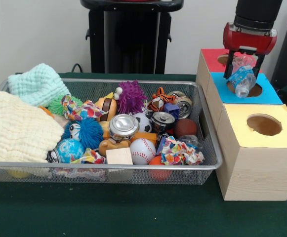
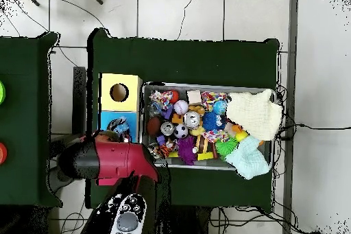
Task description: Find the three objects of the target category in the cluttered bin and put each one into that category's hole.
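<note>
the crumpled plastic bottle [image 1: 242, 79] is still within the claw [image 1: 243, 68], its upper end between the two dark fingers [image 1: 228, 69], which are open around it. its long axis runs on a slant, top end up under the claw's red body and the clear lower end tipped down and toward the blue-topped box [image 1: 268, 95]. the lower end sits right at the round hole [image 1: 253, 90] in that blue top, seemingly over its rim or just dipping in; whether it touches the edge is too fine to tell.

so the relation that matters is short: the hole lies directly below the claw, under the bottle's low end. my guess is the coming move is the open claw rising away, and the tilt is the risk, since a slanted bottle could catch on the rim rather than slide in.

behind the claw stands the red-topped box [image 1: 213, 58], in front of it the yellow-topped box [image 1: 276, 118] with its own hole open. well off to the claw's side lies the wire bin [image 1: 208, 148], crowded with cans [image 1: 123, 126], balls [image 1: 142, 150], fuzzy toys and folded cloths [image 1: 17, 131]. the overhead view shows the red arm [image 2: 113, 160] reaching over the blue box, hiding the bottle mostly.
</note>
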Controlling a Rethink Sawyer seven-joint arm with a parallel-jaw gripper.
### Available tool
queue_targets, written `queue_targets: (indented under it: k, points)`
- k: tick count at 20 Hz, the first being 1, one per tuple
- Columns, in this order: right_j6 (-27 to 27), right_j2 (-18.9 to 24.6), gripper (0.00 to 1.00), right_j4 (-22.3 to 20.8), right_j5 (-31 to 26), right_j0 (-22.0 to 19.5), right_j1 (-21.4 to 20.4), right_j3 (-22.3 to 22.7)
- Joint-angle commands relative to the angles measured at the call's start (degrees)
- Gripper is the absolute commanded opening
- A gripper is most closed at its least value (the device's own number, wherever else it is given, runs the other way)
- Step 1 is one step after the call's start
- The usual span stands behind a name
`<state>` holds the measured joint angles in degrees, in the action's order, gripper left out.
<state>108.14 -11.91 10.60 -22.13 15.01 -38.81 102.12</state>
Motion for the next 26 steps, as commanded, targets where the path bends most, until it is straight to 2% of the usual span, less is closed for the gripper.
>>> queue_targets:
  k: [1, 4, 10, 17, 26]
  points:
    - [9.2, 2.0, 1.00, 0.1, -0.9, -1.2, -1.6, 3.0]
    - [9.0, 1.5, 1.00, 0.2, -3.5, -0.9, -4.0, 3.5]
    - [8.6, 1.9, 1.00, 0.3, -4.7, -1.5, -4.2, 2.7]
    - [7.8, 2.2, 1.00, 0.3, -6.3, -2.3, -6.6, 3.8]
    - [7.8, 2.4, 1.00, 0.2, -7.3, -2.7, -6.7, 3.0]
